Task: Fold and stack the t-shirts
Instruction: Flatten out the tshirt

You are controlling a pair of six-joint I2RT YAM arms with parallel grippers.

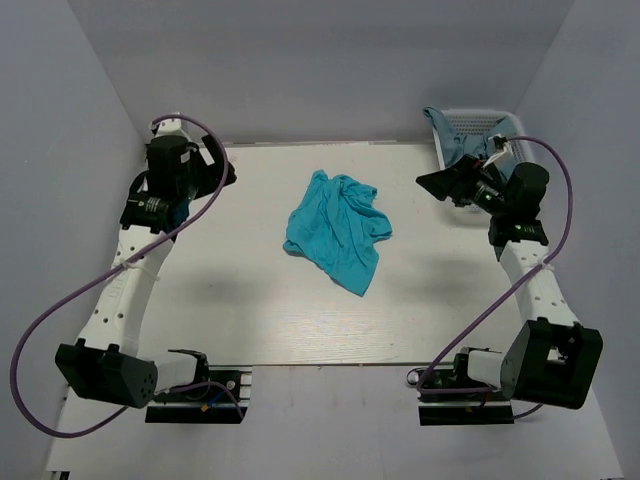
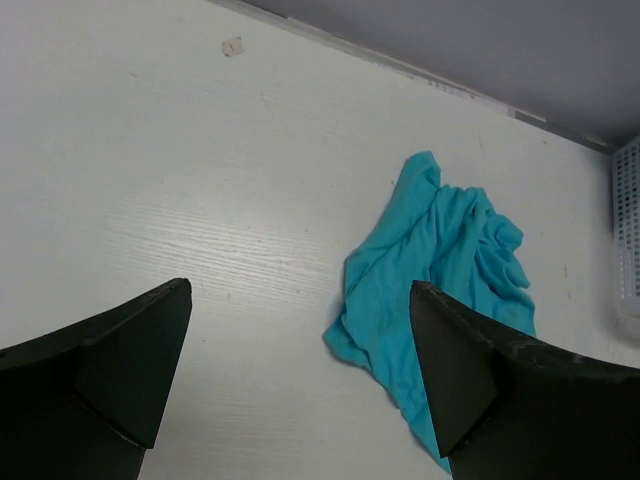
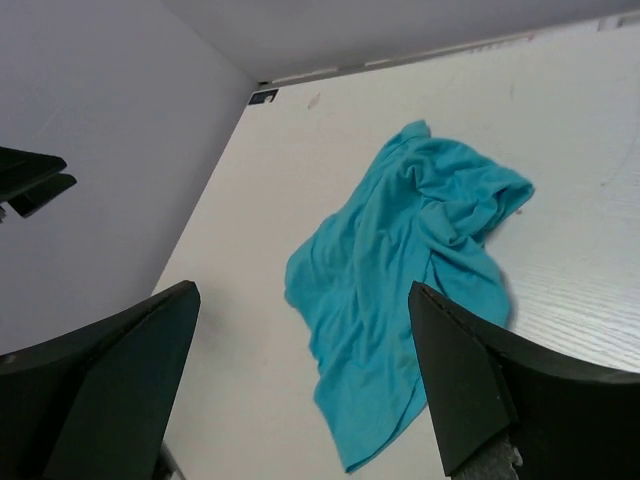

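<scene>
Folding is not showing any progress yet: the turquoise shirt [image 1: 337, 228] is lying crumpled in a loose heap around the middle of the table [image 1: 250, 310], nothing is sitting folded or stacked, and a grey-blue shirt [image 1: 447, 138] is hanging over the rim of the white basket [image 1: 492, 122] at the far right corner. The left gripper [image 2: 300, 300] is hovering near the far left edge, fingers spread wide and holding nothing. The right gripper [image 3: 300, 300] is hovering just beside the basket, likewise spread and empty. Open tabletop is showing on every side of the turquoise shirt, so I am judging there is room to flatten it, though walls are closing in the far and side edges
</scene>
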